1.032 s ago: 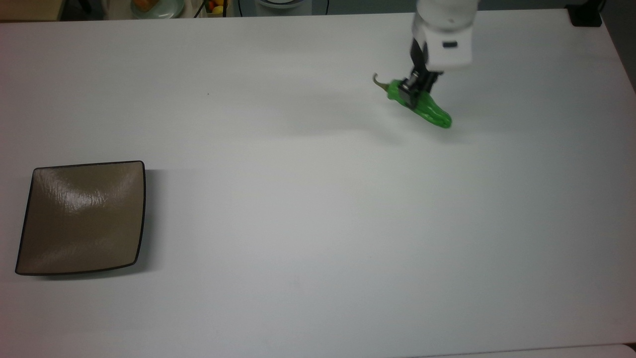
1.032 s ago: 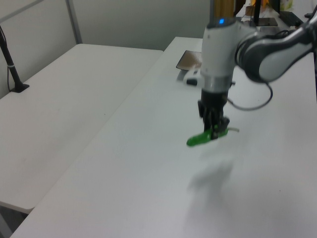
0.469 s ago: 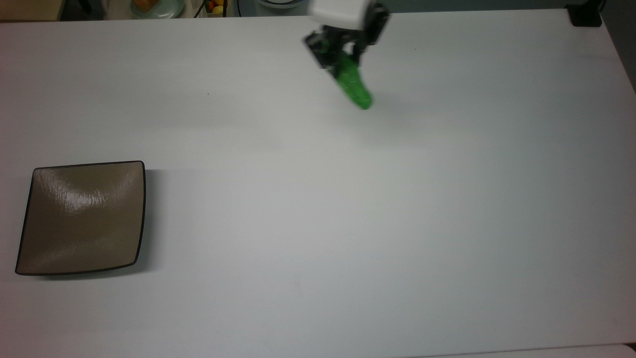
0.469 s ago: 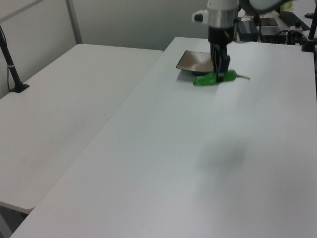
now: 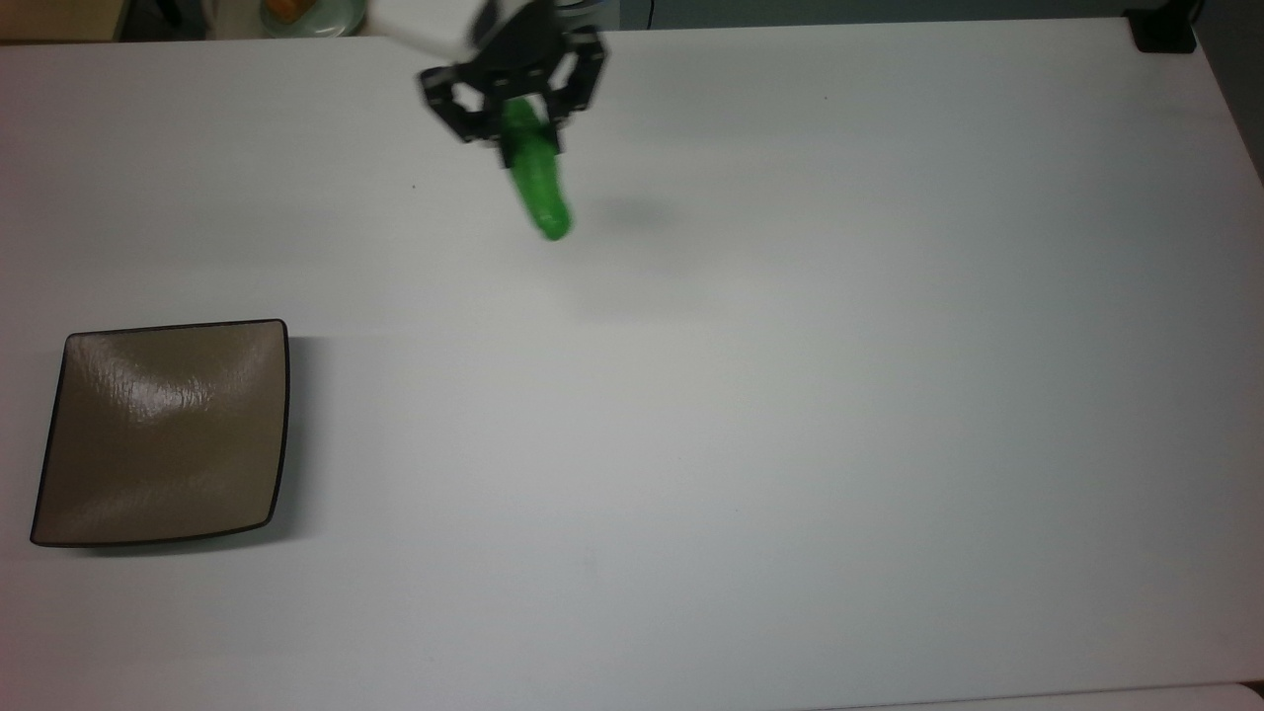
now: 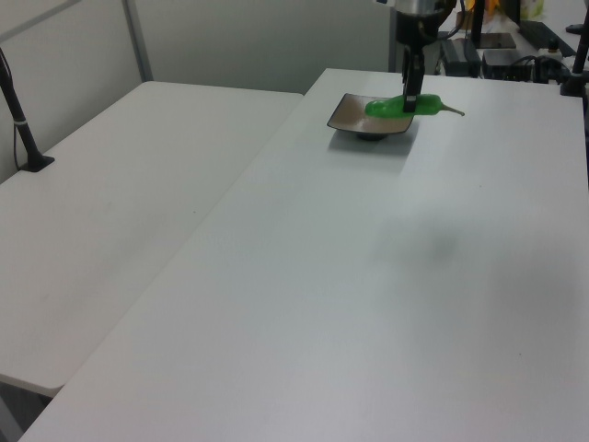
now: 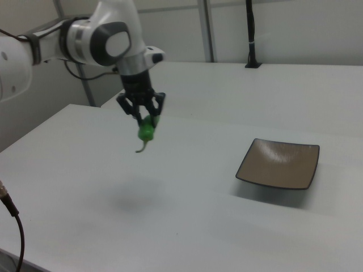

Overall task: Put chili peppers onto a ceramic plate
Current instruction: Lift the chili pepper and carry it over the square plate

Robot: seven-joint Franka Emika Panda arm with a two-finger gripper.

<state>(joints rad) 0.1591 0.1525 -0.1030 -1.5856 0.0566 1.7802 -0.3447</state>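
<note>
My gripper (image 5: 520,123) (image 7: 146,121) (image 6: 411,99) is shut on the green chili pepper (image 5: 538,188) (image 7: 146,132) (image 6: 396,107) and holds it well above the white table. In the top view the pepper's blunt tip points down the picture. In the right view its thin stem hangs below it. The square brown ceramic plate (image 5: 163,432) (image 7: 279,163) (image 6: 356,117) rests on the table at the top view's left, far from the gripper. In the left view the pepper overlaps the plate, which sits at the far end of the table.
The pepper's shadow falls on the white table (image 5: 750,415). A black post base (image 5: 1163,30) stands at the table's corner at the top view's upper right. A second white table (image 6: 120,203) lies at the left view's left.
The gripper has carried the pepper up off the table and toward the top view's left, from the right part of the table to left of centre. The plate has not moved.
</note>
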